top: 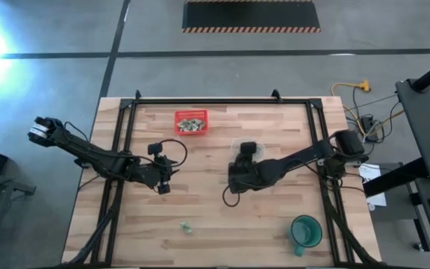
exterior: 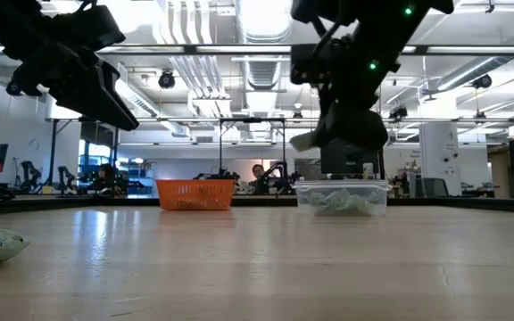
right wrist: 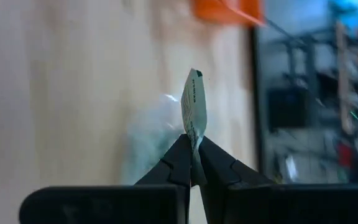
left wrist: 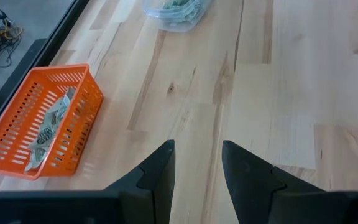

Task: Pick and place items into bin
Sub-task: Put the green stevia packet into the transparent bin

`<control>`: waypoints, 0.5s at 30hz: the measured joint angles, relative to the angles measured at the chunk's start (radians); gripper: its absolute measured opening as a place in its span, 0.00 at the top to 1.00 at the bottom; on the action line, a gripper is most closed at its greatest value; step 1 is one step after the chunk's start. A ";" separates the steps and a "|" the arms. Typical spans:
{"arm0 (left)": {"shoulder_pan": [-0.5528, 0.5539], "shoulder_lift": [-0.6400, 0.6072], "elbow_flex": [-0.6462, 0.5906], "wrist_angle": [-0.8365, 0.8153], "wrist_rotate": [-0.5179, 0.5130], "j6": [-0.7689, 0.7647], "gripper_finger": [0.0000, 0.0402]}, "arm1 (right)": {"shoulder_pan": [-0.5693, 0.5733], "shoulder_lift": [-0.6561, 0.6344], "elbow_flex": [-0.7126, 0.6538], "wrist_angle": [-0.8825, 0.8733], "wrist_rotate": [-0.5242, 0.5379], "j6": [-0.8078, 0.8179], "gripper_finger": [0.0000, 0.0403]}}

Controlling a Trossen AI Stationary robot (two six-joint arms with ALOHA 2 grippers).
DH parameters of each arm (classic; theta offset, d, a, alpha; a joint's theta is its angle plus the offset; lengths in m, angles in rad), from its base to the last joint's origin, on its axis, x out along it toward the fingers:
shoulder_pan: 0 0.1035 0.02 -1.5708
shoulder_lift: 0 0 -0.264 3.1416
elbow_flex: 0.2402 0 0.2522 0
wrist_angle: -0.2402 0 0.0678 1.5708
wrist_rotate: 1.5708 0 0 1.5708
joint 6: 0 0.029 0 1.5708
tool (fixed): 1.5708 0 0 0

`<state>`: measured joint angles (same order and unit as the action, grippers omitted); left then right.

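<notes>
No legible txt anywhere; print on the wrapped piece in right gripper too small to read.

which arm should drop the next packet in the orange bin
Right: the right gripper is shut on a packet. The left gripper is open and empty, though nearer the orange bin.

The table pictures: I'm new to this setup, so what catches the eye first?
The right end effector pinches a pale green packet above the table's middle. An orange basket holding more packets sits at the far edge. One stray packet lies near the front, well to the left of a green cup.
</notes>
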<state>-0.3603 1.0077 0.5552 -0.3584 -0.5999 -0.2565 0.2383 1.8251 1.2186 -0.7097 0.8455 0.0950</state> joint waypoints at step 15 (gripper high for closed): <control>0.000 0.000 0.000 0.001 0.000 -0.001 0.71 | -0.107 -0.011 -0.101 -0.091 0.001 0.196 0.98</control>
<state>-0.3603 1.0077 0.5552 -0.3576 -0.5999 -0.2576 0.1314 1.8141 1.1180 -0.8004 0.8470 0.2905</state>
